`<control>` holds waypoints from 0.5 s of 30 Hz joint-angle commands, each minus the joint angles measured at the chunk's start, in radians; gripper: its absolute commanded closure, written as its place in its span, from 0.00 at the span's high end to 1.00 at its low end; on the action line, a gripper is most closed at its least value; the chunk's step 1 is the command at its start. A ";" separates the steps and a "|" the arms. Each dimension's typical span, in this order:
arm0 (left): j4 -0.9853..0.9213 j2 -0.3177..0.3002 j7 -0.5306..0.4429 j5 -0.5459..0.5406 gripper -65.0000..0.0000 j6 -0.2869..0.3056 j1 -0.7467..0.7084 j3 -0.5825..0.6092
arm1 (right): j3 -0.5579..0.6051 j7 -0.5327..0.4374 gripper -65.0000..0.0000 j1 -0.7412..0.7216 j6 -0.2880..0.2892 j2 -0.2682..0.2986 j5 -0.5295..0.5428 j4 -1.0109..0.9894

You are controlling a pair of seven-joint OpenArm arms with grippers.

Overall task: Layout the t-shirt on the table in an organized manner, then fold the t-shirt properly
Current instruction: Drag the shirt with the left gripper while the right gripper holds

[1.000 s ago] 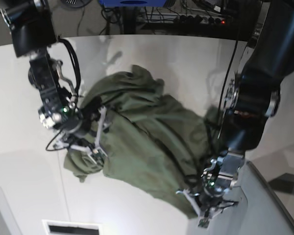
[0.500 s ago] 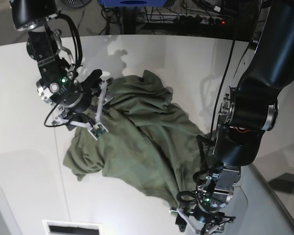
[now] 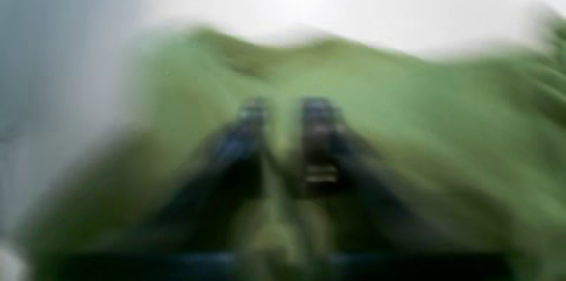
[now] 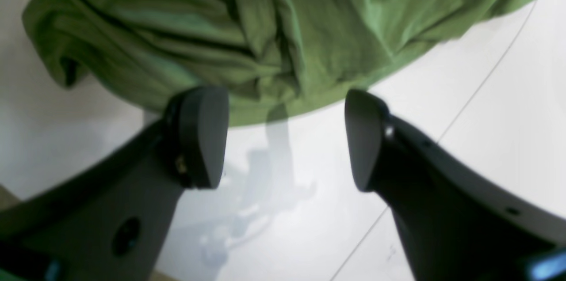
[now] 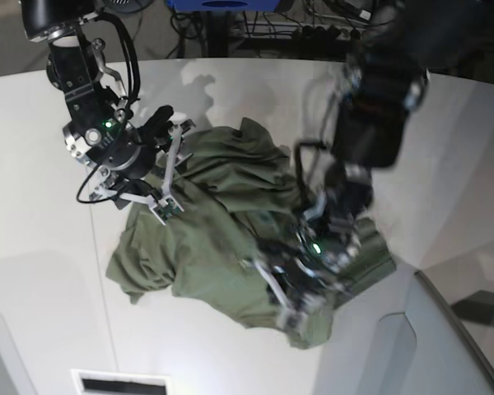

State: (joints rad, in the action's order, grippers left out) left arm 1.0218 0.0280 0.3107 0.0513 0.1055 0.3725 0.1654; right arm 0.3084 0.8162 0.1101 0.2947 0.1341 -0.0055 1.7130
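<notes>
The green t-shirt lies bunched up in the middle of the white table. The left gripper is moving, empty, over the t-shirt's cloth. The right gripper is spread wide, empty, above the t-shirt's edge.

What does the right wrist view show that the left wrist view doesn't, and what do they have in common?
Only the right wrist view is sharp: the right gripper stands open above the bare table, just short of the shirt's edge, holding nothing, and a thin seam line crosses the white top.

Only the left wrist view shows the left gripper, badly blurred, its dark fingers close together with green cloth running beneath and around them.

Both show the t-shirt, crumpled rather than flat, against the white surface.
</notes>
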 commanded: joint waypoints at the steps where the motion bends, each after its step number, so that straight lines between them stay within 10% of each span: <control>1: 0.084 0.013 -0.028 -0.005 0.00 -0.007 0.009 -0.005 | -0.005 -0.013 0.45 -0.013 -0.004 0.003 0.000 0.017; 5: 0.203 0.042 0.017 -0.005 0.00 -0.002 -0.134 0.073 | -0.062 -0.013 0.00 -0.006 -0.004 -0.003 0.000 0.017; 15: 0.194 0.040 0.014 -0.001 0.00 -0.002 -0.292 0.293 | -0.297 -0.013 0.00 -0.005 -0.004 -0.004 0.000 0.017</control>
State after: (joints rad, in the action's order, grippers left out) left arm 1.2037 0.0628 0.3473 0.0494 0.1097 0.0643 0.4610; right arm 0.0151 0.8165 0.1165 0.2955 0.1257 -0.0040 1.7130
